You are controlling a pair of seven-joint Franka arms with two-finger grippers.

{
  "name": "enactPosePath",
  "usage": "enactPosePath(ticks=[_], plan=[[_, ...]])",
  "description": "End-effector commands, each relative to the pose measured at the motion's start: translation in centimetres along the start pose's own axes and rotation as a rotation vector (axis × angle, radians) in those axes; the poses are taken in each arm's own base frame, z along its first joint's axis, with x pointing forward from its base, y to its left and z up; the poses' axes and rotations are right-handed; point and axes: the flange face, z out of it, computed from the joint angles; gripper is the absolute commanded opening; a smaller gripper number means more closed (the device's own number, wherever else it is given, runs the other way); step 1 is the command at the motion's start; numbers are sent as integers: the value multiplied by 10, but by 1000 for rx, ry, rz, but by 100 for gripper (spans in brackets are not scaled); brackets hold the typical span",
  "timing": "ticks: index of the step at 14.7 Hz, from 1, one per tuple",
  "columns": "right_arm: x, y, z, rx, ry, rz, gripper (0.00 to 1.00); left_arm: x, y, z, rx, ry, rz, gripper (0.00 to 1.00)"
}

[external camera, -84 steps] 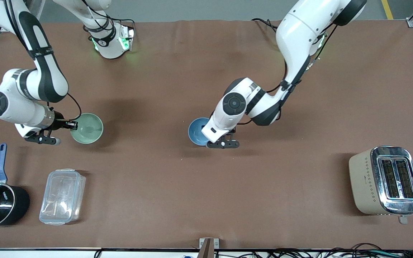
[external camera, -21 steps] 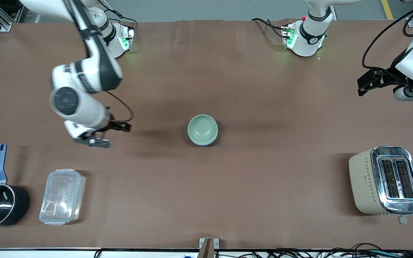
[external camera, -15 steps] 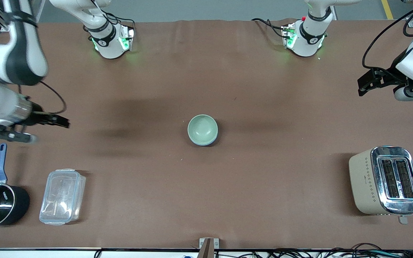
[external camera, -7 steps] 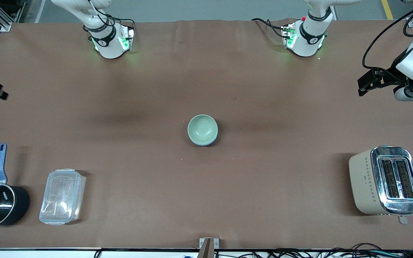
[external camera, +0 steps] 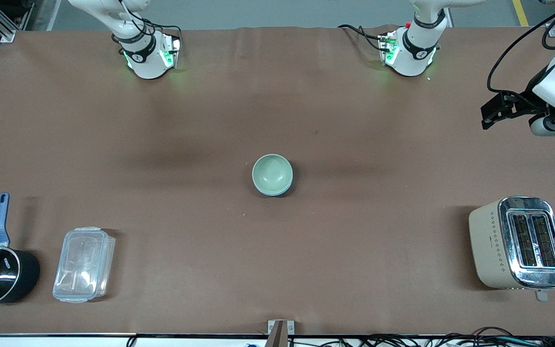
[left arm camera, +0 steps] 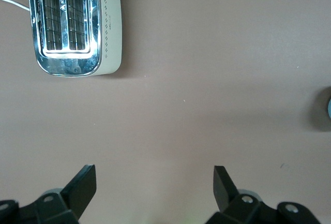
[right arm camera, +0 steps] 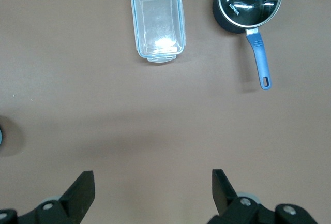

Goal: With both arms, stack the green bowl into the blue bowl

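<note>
1. Green bowl point(external camera: 271, 174) sits nested in the blue bowl point(external camera: 284, 189) at mid-table; only a blue rim edge shows.
2. Left gripper point(left arm camera: 155, 181) hangs over the table's left-arm end, fingers spread, empty.
3. Right gripper point(right arm camera: 153, 185) hangs over the right-arm end, fingers spread, empty.

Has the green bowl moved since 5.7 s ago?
Yes. The green bowl went from near the right arm's end of the table toward the toaster, and now sits nested in the blue bowl at mid-table.
</note>
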Motion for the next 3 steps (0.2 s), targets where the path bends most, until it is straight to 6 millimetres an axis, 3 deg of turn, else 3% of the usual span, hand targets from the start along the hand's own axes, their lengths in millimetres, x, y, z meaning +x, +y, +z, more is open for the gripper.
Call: enactPosePath(ticks=[1, 3], plan=[[0, 2, -3, -15, -9, -26, 100, -1, 0, -3, -2, 7, 12, 100], [0, 2, -3, -15, -9, -25, 100, -1, 0, -3, -3, 6, 13, 100]])
